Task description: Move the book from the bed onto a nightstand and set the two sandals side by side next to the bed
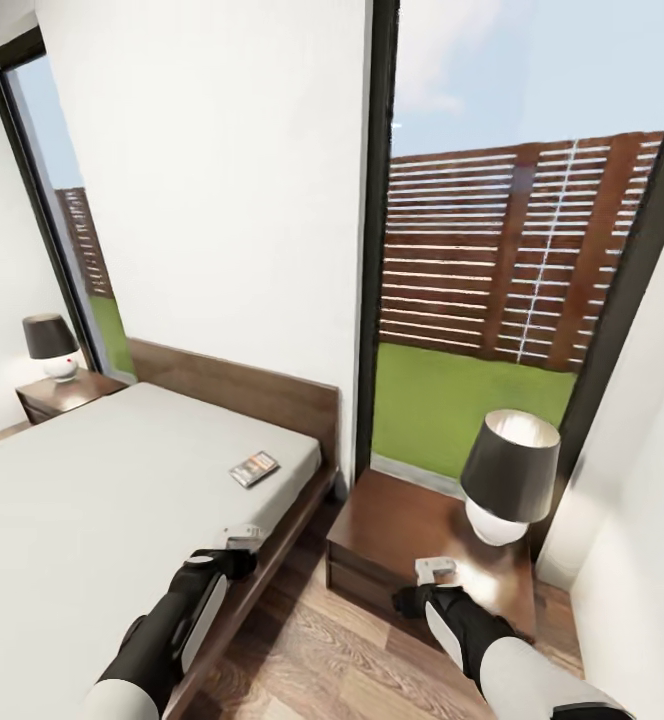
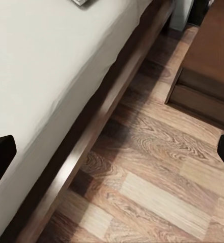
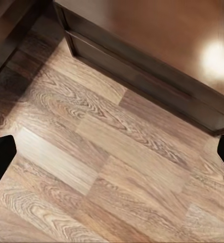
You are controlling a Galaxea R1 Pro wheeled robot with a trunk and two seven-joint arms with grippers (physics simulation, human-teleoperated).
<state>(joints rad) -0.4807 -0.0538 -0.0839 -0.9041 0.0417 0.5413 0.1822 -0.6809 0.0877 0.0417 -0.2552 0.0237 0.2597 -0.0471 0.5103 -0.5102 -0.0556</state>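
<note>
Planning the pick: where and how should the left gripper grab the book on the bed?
The book lies flat on the mattress of the bed, near the headboard. Probably bring the left gripper down from above and pinch across its short width; it is thin.

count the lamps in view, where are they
2. One lamp stands on the near nightstand by the right window; the other lamp stands on the far nightstand across the bed.

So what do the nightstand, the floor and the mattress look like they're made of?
The nightstand looks like dark brown wood with a glossy finish: its top mirrors a bright spot of light. The floor looks like wood planks with swirling grain, in a duller sheen. The mattress seems plain pale grey fabric, matte, though no weave is visible.
</note>
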